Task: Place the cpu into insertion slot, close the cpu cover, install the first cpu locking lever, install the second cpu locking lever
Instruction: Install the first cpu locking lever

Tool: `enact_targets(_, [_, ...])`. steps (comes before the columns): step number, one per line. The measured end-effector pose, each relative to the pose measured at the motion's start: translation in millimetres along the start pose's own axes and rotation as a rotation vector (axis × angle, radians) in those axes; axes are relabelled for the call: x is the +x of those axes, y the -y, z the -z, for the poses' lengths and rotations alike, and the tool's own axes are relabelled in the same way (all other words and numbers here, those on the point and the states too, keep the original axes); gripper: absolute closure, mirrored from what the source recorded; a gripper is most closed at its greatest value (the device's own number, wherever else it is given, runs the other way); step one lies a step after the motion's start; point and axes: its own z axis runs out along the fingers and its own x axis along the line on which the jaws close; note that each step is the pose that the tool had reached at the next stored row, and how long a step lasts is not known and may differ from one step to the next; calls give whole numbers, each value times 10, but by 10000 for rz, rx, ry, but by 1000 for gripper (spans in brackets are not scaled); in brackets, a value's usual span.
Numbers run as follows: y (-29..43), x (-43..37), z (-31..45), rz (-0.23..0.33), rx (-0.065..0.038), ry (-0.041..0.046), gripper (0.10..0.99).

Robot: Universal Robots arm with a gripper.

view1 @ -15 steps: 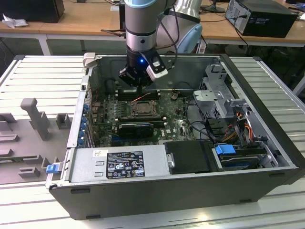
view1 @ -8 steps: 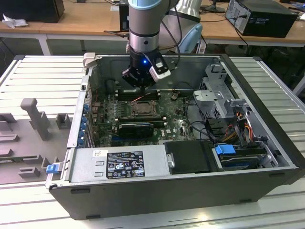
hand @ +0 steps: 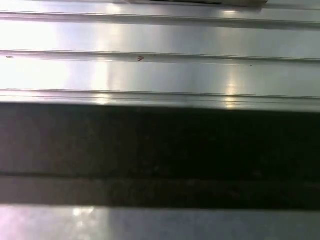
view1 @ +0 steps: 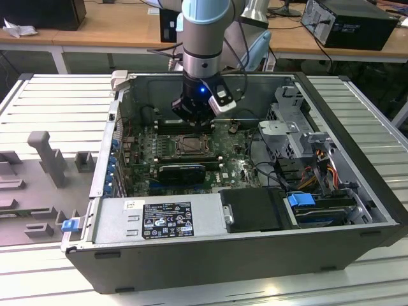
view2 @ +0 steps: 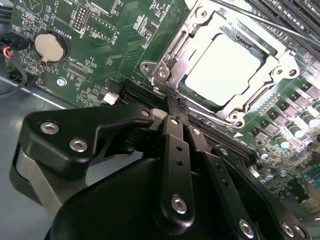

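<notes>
The cpu (view2: 226, 70) lies flat in the insertion slot (view1: 190, 145) on the green motherboard, its pale face showing. The cpu cover (view2: 281, 64) is down over it, a metal frame with the chip visible through its window. A thin lever rod (view2: 267, 21) runs along one side of the socket, and another lever (view2: 173, 46) runs along the adjacent side. My gripper (view2: 170, 109) is shut with nothing between its black fingers, its tip just off a corner of the socket. In the exterior view the gripper (view1: 191, 120) hangs over the socket's far edge.
The open computer case (view1: 357, 159) surrounds the board with tall metal walls. Long black memory slots (view1: 182, 125) lie behind the socket and a black expansion card (view1: 182, 171) lies in front. Cables (view1: 261, 166) and a drive cage (view1: 290, 115) crowd the exterior view's right. A coin battery (view2: 49, 47) sits on the board.
</notes>
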Motion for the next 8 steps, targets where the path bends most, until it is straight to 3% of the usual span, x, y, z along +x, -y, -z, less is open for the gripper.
enact_targets(8, [-14, -10, -34, 2, 102, -1, 980])
